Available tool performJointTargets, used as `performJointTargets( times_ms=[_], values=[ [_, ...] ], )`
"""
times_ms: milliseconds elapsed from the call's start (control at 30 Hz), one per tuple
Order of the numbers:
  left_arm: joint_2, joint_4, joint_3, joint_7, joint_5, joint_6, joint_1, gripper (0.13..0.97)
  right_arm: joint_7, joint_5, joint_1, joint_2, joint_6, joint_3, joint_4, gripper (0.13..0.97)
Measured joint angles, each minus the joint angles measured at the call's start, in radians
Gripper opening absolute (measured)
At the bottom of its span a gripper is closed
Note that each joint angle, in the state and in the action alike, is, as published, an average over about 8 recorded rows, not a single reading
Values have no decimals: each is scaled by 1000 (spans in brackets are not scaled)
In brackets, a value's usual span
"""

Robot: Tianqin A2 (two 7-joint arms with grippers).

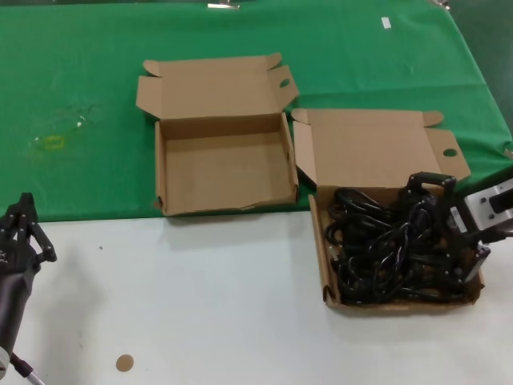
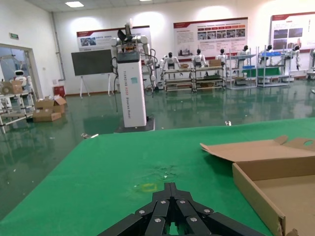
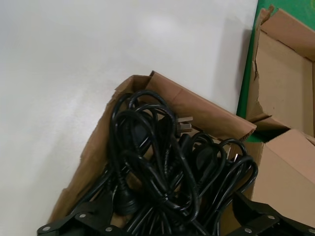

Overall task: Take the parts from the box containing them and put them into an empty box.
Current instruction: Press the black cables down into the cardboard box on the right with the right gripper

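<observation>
Right gripper [image 1: 449, 241] down in the full box [image 1: 401, 301] at the tabletop's right edge, fingers spread among tangled power cables [image 1: 385, 249], gripping nothing. Risk: coils snag, several lift together, box drags. Empty box [image 1: 220, 172] mid-tabletop; left gripper [image 1: 20, 228] idle, near-left corner.

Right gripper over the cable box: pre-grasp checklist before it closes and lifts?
1. Right gripper over the full box: ok.
2. Fingers spread around the cables: ok.
3. One bundle isolated: not ok, cables are tangled together.
4. Empty box open, nothing inside: ok.
5. Left gripper parked at the near left table edge, away from both boxes: ok.
6. Grip depth on the cables: cannot tell.
</observation>
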State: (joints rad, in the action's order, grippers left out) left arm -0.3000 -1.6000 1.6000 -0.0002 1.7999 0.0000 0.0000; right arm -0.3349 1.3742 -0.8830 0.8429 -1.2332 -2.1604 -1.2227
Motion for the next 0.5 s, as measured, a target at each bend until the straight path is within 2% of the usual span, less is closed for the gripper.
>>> performJointTargets(
  times_ms=[100, 233, 500],
  values=[
    [0, 0, 0, 0, 0, 0, 0, 144, -6, -10, -6, -20, 3, 0, 20, 864],
    [0, 0, 0, 0, 0, 0, 0, 144, -10, -20, -12, -40, 3, -1, 39, 864],
    [0, 0, 0, 0, 0, 0, 0, 144, -9, -34, -21, -61, -4, -1, 54, 706]
  ],
)
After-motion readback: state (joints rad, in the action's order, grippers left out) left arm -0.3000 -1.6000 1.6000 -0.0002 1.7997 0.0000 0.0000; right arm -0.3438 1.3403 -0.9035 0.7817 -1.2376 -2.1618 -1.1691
